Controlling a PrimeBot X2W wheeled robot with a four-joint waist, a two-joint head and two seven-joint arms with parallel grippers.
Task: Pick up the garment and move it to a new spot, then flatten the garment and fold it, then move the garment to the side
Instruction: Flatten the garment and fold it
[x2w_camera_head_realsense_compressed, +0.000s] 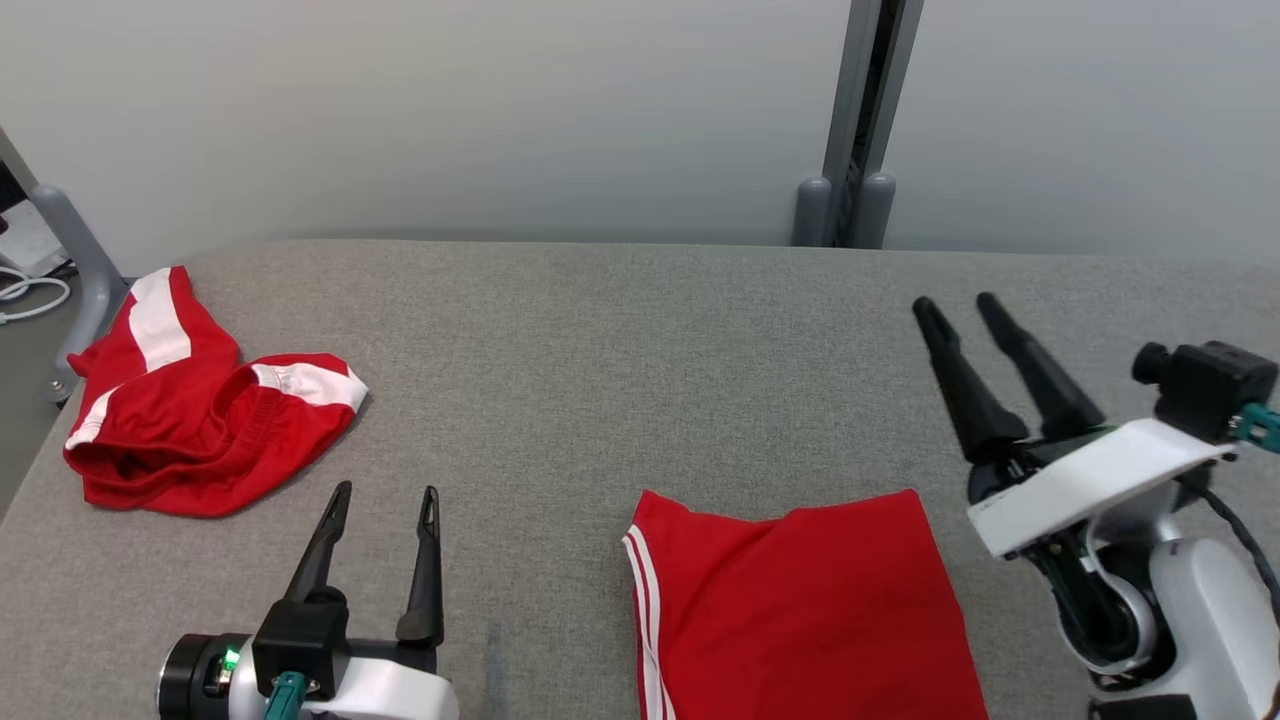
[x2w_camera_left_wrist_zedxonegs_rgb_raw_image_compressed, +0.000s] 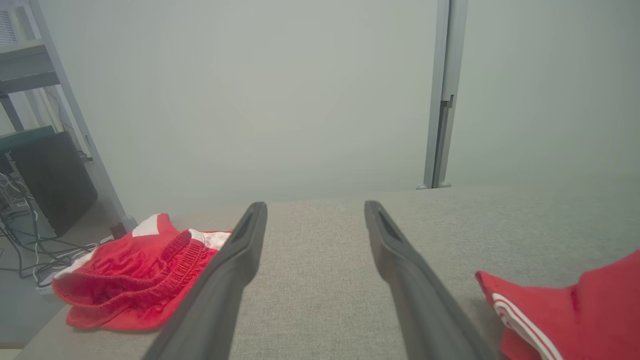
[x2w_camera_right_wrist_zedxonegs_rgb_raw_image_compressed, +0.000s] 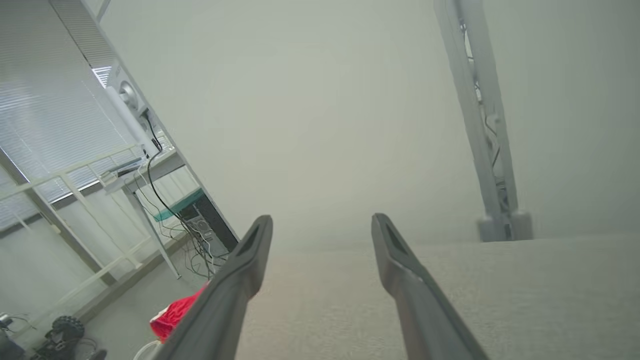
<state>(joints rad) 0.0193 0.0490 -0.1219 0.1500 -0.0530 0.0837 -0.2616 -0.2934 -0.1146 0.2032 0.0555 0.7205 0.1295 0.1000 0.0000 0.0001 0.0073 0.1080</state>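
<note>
A crumpled red garment (x2w_camera_head_realsense_compressed: 190, 415) with white panels lies at the table's far left, also seen as a red heap (x2w_camera_left_wrist_zedxonegs_rgb_raw_image_compressed: 135, 277) in the left wrist view and a red scrap (x2w_camera_right_wrist_zedxonegs_rgb_raw_image_compressed: 175, 315) in the right wrist view. A second red garment (x2w_camera_head_realsense_compressed: 800, 610) with white side stripes lies folded flat at the near middle, its corner (x2w_camera_left_wrist_zedxonegs_rgb_raw_image_compressed: 565, 310) at the right of the left wrist view. My left gripper (x2w_camera_head_realsense_compressed: 385, 495) stands open at the lower left between the two garments, holding nothing. My right gripper (x2w_camera_head_realsense_compressed: 957, 308) is open and raised at the right, beside the folded one.
The grey fabric table (x2w_camera_head_realsense_compressed: 600, 380) reaches back to a pale wall with a grey post (x2w_camera_head_realsense_compressed: 850, 190). Off the table's left edge are a metal frame (x2w_camera_head_realsense_compressed: 70, 260), cables and equipment (x2w_camera_left_wrist_zedxonegs_rgb_raw_image_compressed: 45, 185) on the floor.
</note>
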